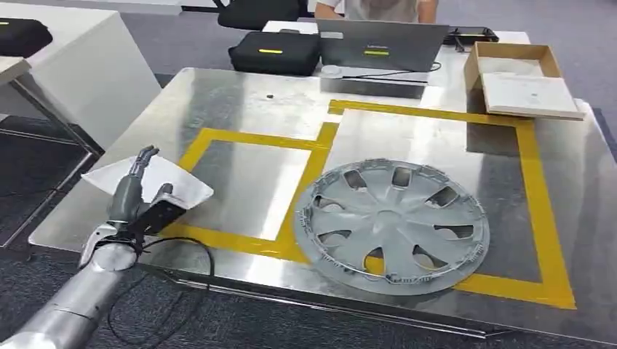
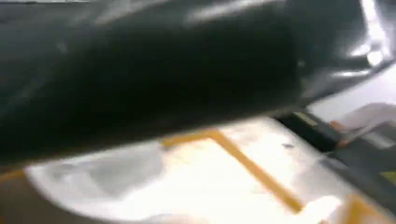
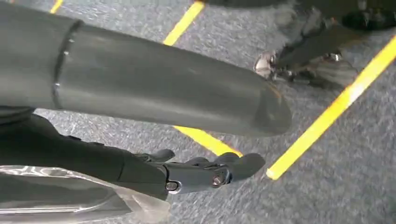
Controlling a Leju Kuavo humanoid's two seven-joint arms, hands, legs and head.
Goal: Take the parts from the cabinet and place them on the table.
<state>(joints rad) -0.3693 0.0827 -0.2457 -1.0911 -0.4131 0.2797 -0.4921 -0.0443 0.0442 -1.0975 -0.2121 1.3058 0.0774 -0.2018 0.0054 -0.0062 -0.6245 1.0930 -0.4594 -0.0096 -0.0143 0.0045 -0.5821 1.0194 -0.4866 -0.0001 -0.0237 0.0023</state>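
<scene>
A grey wheel cover (image 1: 393, 224) lies flat on the metal table (image 1: 240, 102), inside the right yellow tape box. At the table's left front corner my left hand (image 1: 138, 198) holds a flat white part (image 1: 178, 185) just above the surface, fingers pointing away from me. The left wrist view is blurred, with a dark shape across most of it and the yellow tape (image 2: 252, 170) on the table beyond. My right hand (image 3: 205, 173) hangs over grey carpet with its fingers straight and nothing in them.
A laptop (image 1: 382, 45), a black case (image 1: 275, 51) and a shallow cardboard box (image 1: 520, 76) stand along the table's far side. A person sits behind the laptop. A white table (image 1: 65, 65) stands at the left. Yellow floor lines (image 3: 327, 112) cross the carpet.
</scene>
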